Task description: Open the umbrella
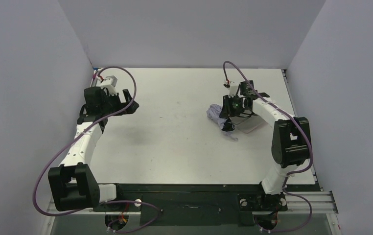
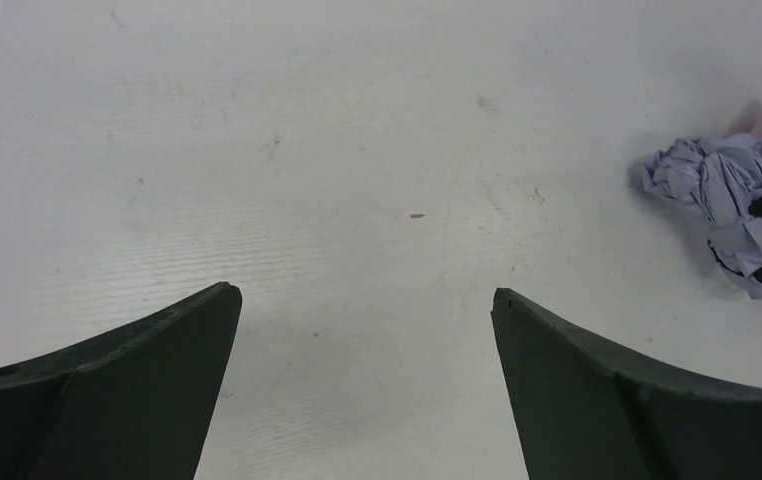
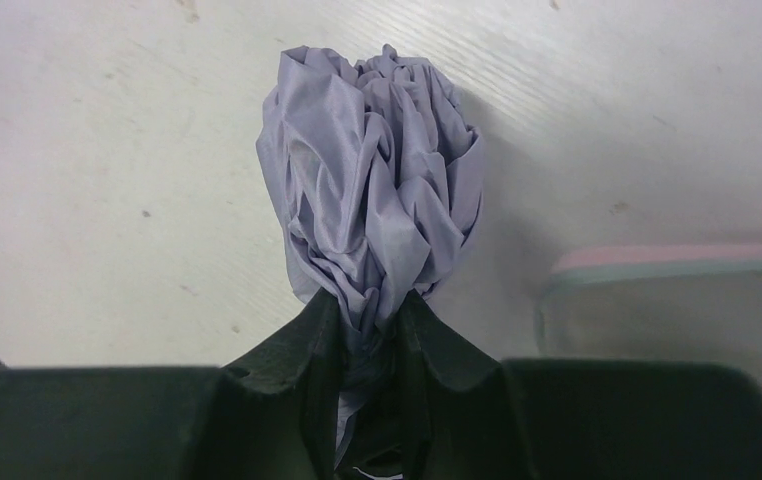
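The umbrella (image 1: 217, 113) is held folded and crumpled just above the right half of the table, pale lavender with black parts. My right gripper (image 1: 231, 111) is shut on it. In the right wrist view the bunched lavender canopy (image 3: 369, 190) sticks out past the gripper (image 3: 369, 305), whose jaws pinch the fabric between them. The shaft and handle are hidden. My left gripper (image 1: 131, 105) is open and empty, hovering over the left half of the table. In the left wrist view its gripper (image 2: 365, 295) frames bare table, with the umbrella (image 2: 717, 185) far off at the right edge.
A translucent plastic case with a pink rim lies flat on the table just right of the umbrella; it also shows in the right wrist view (image 3: 677, 300). White walls enclose the table on the left, back and right.
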Controlling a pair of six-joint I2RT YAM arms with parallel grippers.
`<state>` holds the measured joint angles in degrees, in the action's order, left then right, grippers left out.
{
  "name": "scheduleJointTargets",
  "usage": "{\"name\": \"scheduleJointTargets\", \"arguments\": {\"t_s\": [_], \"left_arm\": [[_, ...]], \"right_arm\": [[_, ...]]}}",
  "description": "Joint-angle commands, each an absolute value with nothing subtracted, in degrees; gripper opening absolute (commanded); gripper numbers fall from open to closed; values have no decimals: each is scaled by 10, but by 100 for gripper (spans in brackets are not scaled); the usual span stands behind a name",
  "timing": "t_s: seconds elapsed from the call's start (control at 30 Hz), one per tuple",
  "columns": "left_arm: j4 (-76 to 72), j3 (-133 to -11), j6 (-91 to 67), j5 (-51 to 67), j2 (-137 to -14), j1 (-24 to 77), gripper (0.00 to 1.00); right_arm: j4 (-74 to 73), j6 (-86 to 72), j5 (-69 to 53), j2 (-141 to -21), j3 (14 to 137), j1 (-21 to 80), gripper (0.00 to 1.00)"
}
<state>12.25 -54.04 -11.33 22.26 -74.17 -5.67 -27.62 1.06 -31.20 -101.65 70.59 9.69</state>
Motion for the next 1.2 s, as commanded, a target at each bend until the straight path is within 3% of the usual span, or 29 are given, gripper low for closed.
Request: {"name": "scheduleJointTargets", "arguments": {"t_s": [0.0,0.23,0.43,0.83,1.07,1.17], "left_arm": [[107,-586,-50,326,-736,-32,97],[82,-605,-106,362,-723,70,97],[-36,-578,-176,354,-712,166,97],[-261,-579,-301,372,-758,236,100],[-278,-592,-285,319,-782,248,89],[-278,-600,-287,317,-790,249,78]], "right_arm": [[-226,-29,-416,-969,762,121,0],[68,-376,-393,-903,751,149,0],[165,-547,-299,-905,807,168,0],[162,-604,-248,-899,901,217,0],[171,-608,-255,-881,901,235,0],[180,-607,-261,-875,888,240,0]]}}
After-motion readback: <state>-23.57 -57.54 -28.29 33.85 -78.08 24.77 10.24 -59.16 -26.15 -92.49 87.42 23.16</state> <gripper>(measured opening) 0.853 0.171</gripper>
